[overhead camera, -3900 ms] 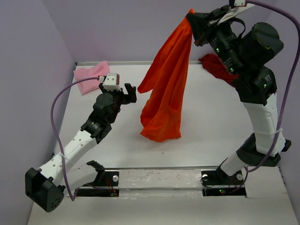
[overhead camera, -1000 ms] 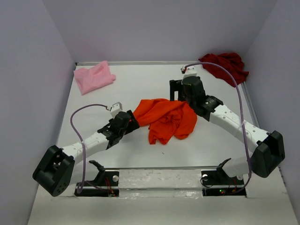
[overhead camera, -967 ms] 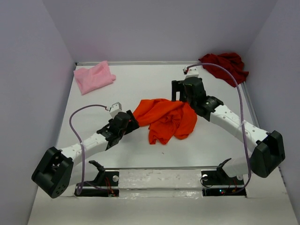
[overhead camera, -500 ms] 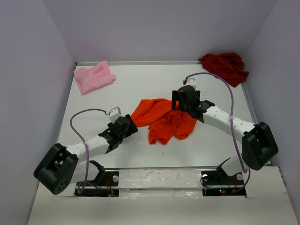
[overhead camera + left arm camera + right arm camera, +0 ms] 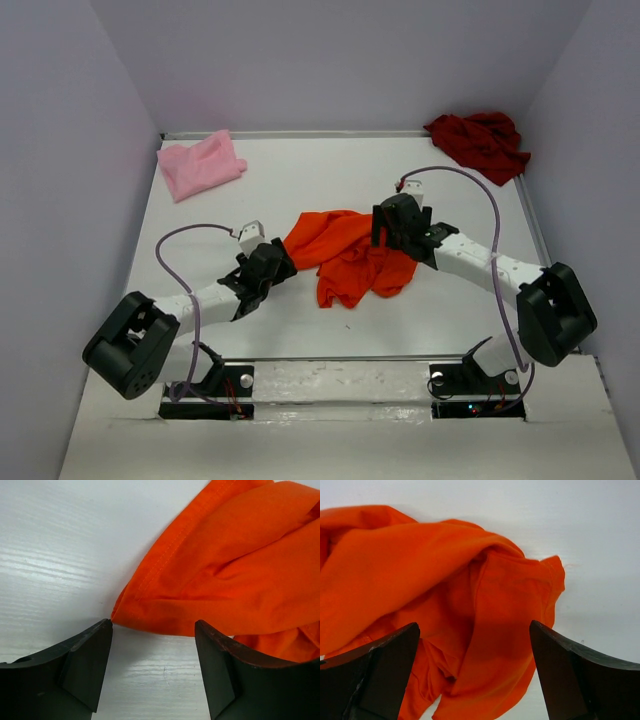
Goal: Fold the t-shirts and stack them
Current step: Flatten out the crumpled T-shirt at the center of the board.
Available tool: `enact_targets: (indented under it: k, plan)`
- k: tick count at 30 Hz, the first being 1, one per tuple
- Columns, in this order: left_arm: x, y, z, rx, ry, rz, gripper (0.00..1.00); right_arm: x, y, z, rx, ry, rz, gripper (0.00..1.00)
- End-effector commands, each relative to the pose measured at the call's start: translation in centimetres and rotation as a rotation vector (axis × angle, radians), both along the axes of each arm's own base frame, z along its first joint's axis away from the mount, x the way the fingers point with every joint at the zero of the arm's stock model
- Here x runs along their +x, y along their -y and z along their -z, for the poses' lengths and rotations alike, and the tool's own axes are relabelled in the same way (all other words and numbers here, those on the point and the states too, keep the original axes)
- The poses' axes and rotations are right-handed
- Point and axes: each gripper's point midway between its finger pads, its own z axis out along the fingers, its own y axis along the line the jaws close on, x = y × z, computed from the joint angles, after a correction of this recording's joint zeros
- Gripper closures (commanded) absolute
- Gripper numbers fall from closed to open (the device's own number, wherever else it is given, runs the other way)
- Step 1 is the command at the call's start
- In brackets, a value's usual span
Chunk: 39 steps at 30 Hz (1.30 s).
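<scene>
- orange t-shirt [image 5: 350, 258] lies crumpled mid-table [image 5: 300, 190], between the two arms
- left gripper [image 5: 152, 630] is spread, low on the table at the shirt's left hem corner; corner sits just ahead of one fingertip, not pinched
- right gripper [image 5: 473, 625] is spread wide over the bunched folds on the shirt's right side, gripping nothing
- pink t-shirt [image 5: 200, 165] lies at back-left, dark red t-shirt [image 5: 480, 140] at back-right, both well apart from the orange one

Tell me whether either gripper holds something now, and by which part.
Nothing is held. The left gripper and right gripper are both open; the orange t-shirt lies loose on the table before them.
</scene>
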Motion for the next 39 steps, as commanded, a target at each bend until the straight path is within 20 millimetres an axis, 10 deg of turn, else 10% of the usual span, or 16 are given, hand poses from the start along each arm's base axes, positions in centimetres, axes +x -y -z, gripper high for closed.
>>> enact_targets:
  k: [1, 6, 19, 31, 34, 36, 39]
  plan:
    - [2.8, 1.1, -3.5, 0.0, 0.122, -0.005, 0.27, -1.5, 1.1, 2.3, -0.007, -0.042, 0.068, 0.04]
    - [3.6, 1.5, -4.0, 0.029, 0.134, 0.011, 0.42, -1.9, 3.4, 3.2, -0.081, -0.027, 0.144, 0.03]
    - [3.9, 1.9, -3.9, 0.043, 0.128, 0.034, 0.44, 2.1, 7.6, 1.9, -0.176, 0.054, 0.325, 0.02]
    - [3.7, 1.7, -4.3, 0.06, 0.138, 0.047, 0.55, 7.6, 2.6, 0.8, -0.058, 0.071, 0.129, 0.04]
    - [3.7, 1.9, -4.2, 0.064, 0.133, 0.056, 0.69, 7.9, 2.1, 3.1, -0.047, 0.016, 0.11, 0.29]
    - [3.7, 1.8, -4.0, 0.069, 0.128, 0.055, 0.87, 7.5, 1.6, 4.6, -0.025, -0.014, 0.106, 0.66]
    - [3.7, 1.8, -3.6, 0.073, 0.118, 0.054, 0.93, 7.5, 1.2, 5.7, -0.013, -0.035, 0.096, 0.71]
